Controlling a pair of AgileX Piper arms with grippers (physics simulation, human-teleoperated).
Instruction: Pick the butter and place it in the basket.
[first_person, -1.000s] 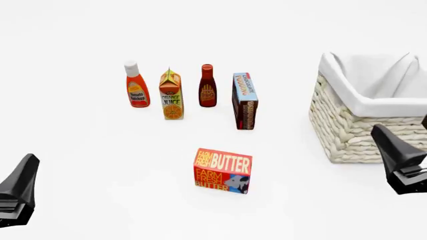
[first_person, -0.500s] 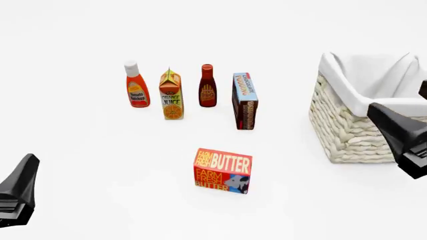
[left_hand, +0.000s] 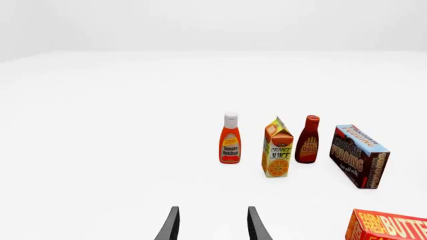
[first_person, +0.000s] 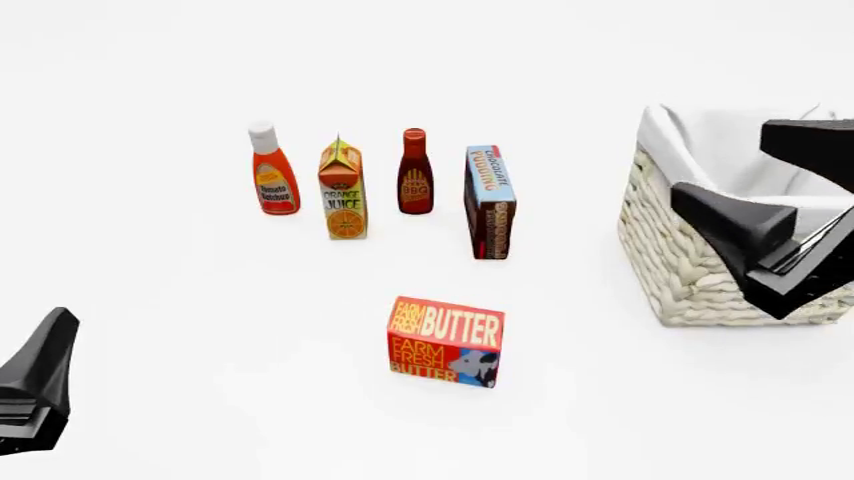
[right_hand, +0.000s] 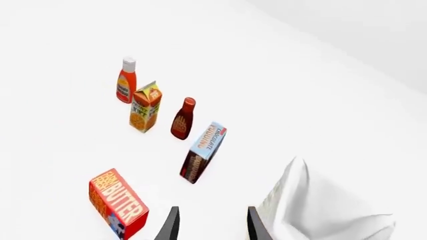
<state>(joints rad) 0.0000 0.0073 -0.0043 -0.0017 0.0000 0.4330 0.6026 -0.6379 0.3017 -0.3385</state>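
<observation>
On the left I see my left gripper (first_person: 30, 385) low over the counter (first_person: 200, 320), near my own edge. In its wrist view the jaws are spread with nothing between them, and the butter (first_person: 446, 341) shows only as a corner off to the side, so it is not in front of these jaws.

Far ahead of the left jaws there is a row standing upright: the ketchup bottle (first_person: 272, 170), then the orange juice carton (first_person: 342, 190), then the BBQ sauce bottle (first_person: 415, 172), and the chocolate pudding box (first_person: 490, 203) standing on its narrow side.

The butter rests on the counter alone, nearer to me than this row, between my two grippers and well apart from both. Its top face with the big lettering looks up.

On the right, my right gripper (first_person: 771, 240) hangs in front of the basket (first_person: 681, 255), raised above the counter. Its jaws are also spread and they hold nothing. In the right wrist view the butter lies beside the jaws and not between them, and the white liner of the basket is on the other side of them.
</observation>
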